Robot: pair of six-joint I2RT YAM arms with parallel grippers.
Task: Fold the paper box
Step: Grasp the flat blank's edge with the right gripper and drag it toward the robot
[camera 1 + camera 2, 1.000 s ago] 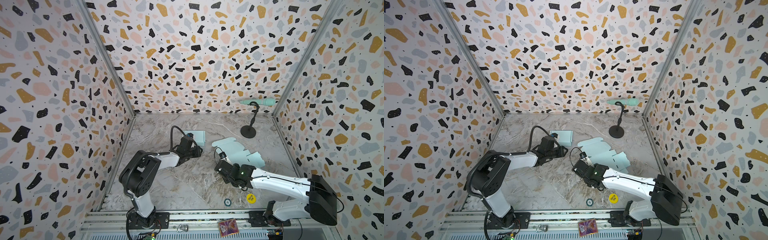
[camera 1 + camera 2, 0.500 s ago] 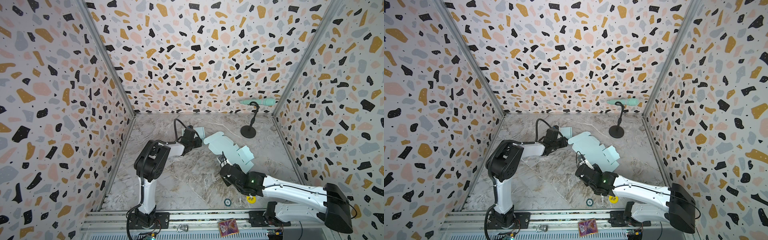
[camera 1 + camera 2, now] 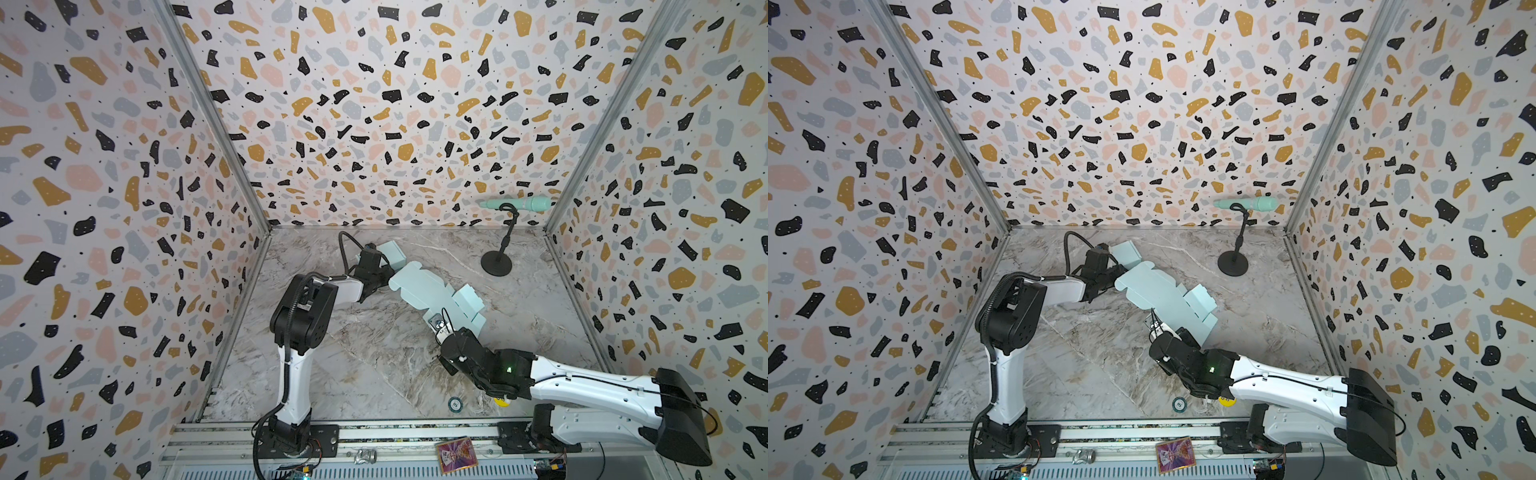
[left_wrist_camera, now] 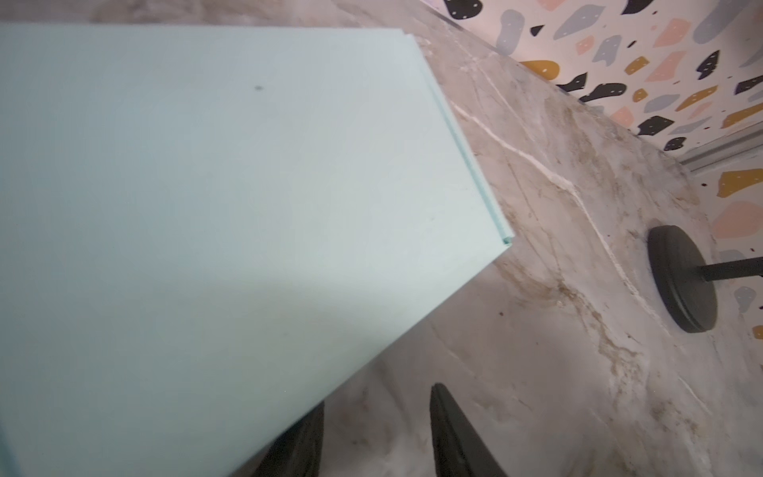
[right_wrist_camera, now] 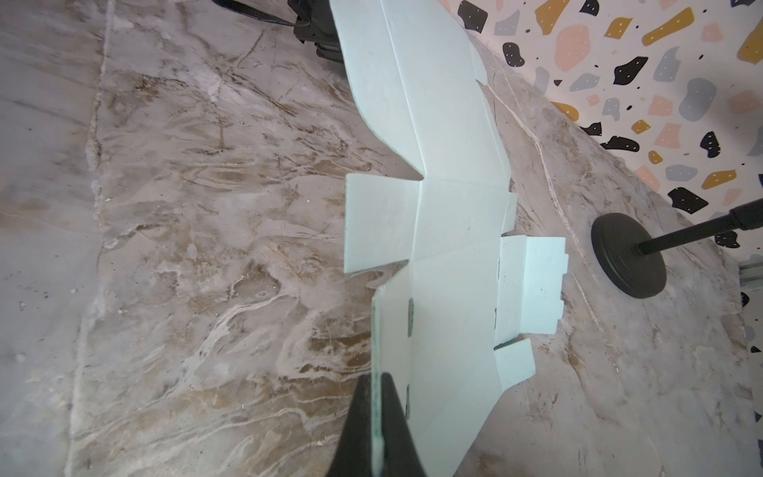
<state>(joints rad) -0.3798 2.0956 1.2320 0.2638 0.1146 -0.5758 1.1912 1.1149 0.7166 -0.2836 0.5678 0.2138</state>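
Currently the paper box (image 3: 428,291), an unfolded mint sheet, is spread slantwise mid-tabletop (image 3: 374,357), running from 10 to 4 o'clock. Its 5 o'clock flap edge is pinched in the closed right claw (image 5: 376,396). The left claw (image 4: 377,413) is found at the sheet's 10 o'clock end, jaws apart with bare marble between them. A smaller mint box (image 3: 392,252) is noted just beside it at 1 o'clock. A microphone stand (image 3: 496,264) is noted at the sheet's 2 o'clock.
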